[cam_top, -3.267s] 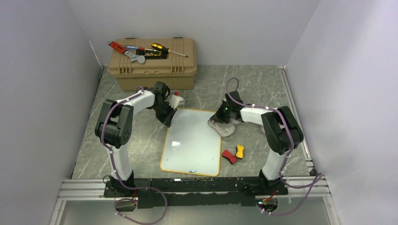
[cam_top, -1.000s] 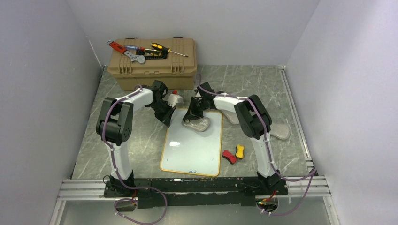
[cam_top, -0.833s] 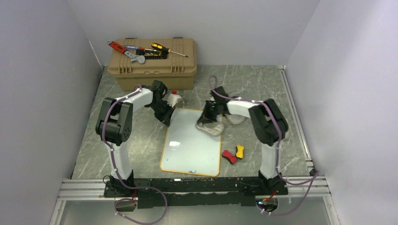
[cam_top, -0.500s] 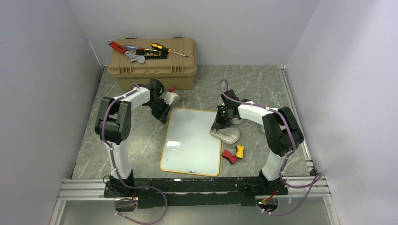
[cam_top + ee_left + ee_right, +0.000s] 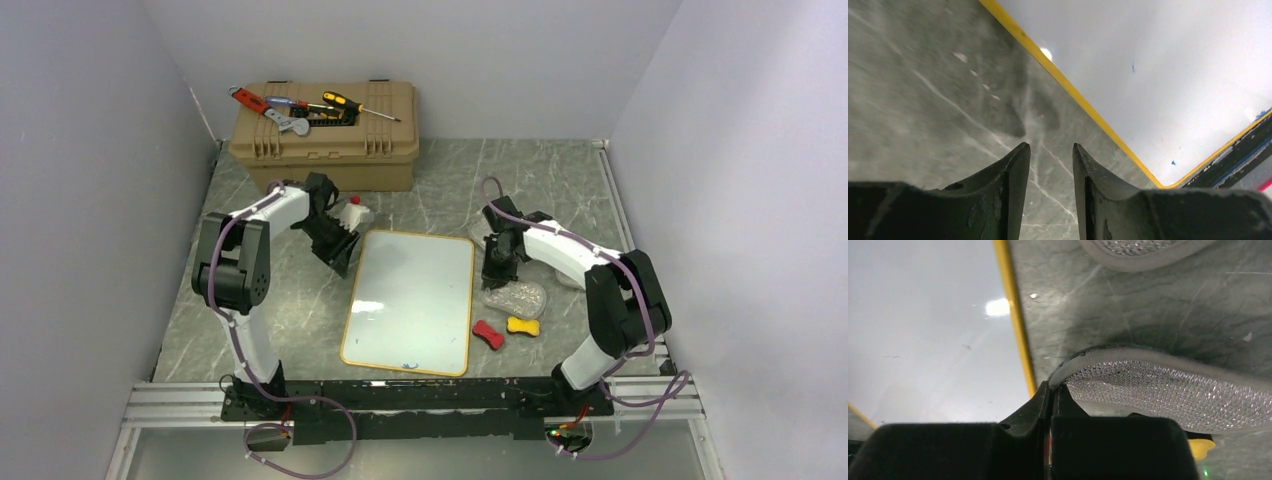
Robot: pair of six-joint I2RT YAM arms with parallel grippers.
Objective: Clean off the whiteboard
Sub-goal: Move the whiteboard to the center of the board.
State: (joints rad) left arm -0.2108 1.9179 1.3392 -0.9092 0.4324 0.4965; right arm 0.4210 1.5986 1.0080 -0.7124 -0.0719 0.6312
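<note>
We see the whiteboard [image 5: 410,300] flat on the grey worktop [image 5: 270,310], nearly clean, with a few blue specks left to erase. Right claw [image 5: 497,272] clamped on a grey mesh pad [image 5: 515,297] just beside it; left claw [image 5: 338,252] apart, empty. Beyond: tan toolbox [image 5: 325,135], pale walls.

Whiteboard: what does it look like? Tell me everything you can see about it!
The whiteboard is a flat white rectangle with rounded corners and a thin orange-yellow frame. Its shiny surface reflects the lights. It lies flat on the grey marbled table, turned a little askew in the overhead view. It looks almost clean: only tiny blue specks show here and there. Nothing lies on it.
</note>
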